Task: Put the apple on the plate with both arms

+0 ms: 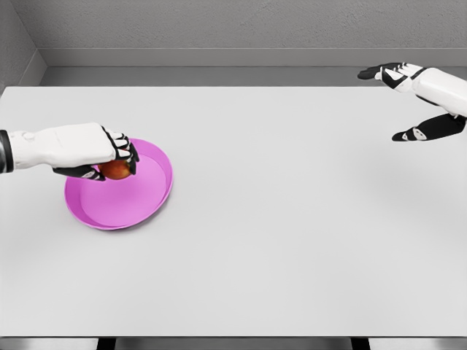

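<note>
Head view shows the left hand (98,152) reaching in from the left edge, its white forearm nearly level, the knuckles turned up and the dark fingers curled down over the apple (117,169). The thumb lies under the palm on the near side, so the fruit is clamped between thumb and fingers. Only part of the apple shows below the fingertips: a rounded red-orange skin with a darker shade toward its far side. It sits over the upper left part of the pink plate (120,191), just inside the rim; whether it touches the plate's floor cannot be told. The plate is round and shallow, with a raised lip, and spreads out below and to the right of this hand on the white table (292,240).

Well apart, near the far right corner, the right hand (416,98) hangs with fingers and thumb spread wide, holding nothing.

No writing or labels can be read anywhere.
</note>
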`<state>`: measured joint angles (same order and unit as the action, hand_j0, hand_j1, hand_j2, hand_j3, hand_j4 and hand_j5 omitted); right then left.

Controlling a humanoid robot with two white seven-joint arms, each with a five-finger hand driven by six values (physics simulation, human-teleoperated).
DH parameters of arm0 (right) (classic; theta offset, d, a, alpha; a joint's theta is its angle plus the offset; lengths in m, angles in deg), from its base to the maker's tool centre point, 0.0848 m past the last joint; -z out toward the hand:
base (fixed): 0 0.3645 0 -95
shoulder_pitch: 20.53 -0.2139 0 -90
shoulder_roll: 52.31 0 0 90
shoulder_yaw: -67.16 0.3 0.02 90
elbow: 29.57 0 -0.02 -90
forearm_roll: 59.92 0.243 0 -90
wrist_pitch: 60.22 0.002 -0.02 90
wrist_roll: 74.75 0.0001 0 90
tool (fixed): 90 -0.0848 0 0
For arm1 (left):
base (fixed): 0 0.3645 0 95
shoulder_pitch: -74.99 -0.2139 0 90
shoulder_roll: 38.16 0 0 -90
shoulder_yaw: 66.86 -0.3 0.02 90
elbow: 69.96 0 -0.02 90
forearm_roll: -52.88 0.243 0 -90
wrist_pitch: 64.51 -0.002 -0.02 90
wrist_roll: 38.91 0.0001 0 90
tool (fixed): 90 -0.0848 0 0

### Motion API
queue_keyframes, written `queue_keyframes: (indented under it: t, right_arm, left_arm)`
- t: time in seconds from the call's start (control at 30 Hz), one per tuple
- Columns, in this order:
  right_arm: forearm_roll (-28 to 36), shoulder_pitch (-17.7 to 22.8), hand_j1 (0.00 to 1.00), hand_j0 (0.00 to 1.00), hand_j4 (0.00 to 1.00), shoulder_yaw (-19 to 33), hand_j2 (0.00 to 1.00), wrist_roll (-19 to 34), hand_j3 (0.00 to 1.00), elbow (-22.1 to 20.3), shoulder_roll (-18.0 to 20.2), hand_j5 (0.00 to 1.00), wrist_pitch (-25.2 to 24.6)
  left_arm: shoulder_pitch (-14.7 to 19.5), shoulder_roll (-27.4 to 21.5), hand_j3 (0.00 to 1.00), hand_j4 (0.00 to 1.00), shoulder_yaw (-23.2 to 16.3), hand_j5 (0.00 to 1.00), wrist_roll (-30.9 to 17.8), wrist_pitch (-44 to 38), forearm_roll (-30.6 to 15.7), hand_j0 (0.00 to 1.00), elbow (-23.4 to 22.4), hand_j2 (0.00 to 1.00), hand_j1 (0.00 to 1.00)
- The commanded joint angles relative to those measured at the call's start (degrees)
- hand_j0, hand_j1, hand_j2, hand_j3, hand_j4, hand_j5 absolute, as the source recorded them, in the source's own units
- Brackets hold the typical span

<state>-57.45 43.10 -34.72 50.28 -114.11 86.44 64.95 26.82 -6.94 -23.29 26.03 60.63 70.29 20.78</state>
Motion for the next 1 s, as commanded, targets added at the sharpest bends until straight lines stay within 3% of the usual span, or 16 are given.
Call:
queue_keyframes:
  t: [0.0,0.03,0.2,0.4,0.57,0.7,0.97]
  right_arm:
    - [0.43,0.00,1.00,1.00,1.00,0.01,1.00,-0.03,1.00,-0.10,0.12,1.00,-0.17]
    - [0.43,0.09,1.00,1.00,1.00,0.01,1.00,-0.03,1.00,-0.28,0.12,1.00,-0.17]
    - [0.43,0.00,1.00,1.00,1.00,0.01,1.00,-0.03,1.00,-0.28,0.04,1.00,-0.17]
    - [0.43,0.09,1.00,1.00,1.00,0.01,1.00,-0.03,1.00,-0.28,0.12,1.00,-0.17]
    - [0.43,0.09,1.00,1.00,1.00,0.01,1.00,-0.03,1.00,-0.36,0.04,1.00,-0.17]
    - [0.43,0.09,1.00,1.00,1.00,0.01,1.00,-0.03,1.00,-0.36,0.12,1.00,-0.17]
    - [0.43,0.17,1.00,1.00,1.00,0.01,1.00,-0.03,1.00,-0.36,0.21,1.00,-0.17]
  left_arm:
    - [0.00,-0.02,0.82,0.82,0.11,0.82,0.18,-0.14,-0.71,0.82,-0.30,0.82,0.82]
    - [0.00,-0.11,0.89,0.89,0.11,0.89,0.18,-0.14,-0.98,0.89,-0.30,0.89,0.89]
    - [-0.18,0.15,1.00,1.00,0.11,1.00,0.27,-0.14,-1.59,1.00,-0.22,1.00,1.00]
    - [0.00,0.68,1.00,1.00,-0.33,1.00,0.45,-0.14,-6.86,1.00,0.05,1.00,1.00]
    - [0.53,4.98,1.00,1.00,-0.33,1.00,0.45,-0.14,-9.15,1.00,5.40,1.00,1.00]
    - [1.32,10.26,1.00,1.00,-0.33,1.00,0.27,-0.14,-9.15,1.00,6.99,1.00,1.00]
    - [1.32,10.26,1.00,1.00,-0.33,1.00,0.18,-0.14,-9.06,1.00,6.90,1.00,1.00]
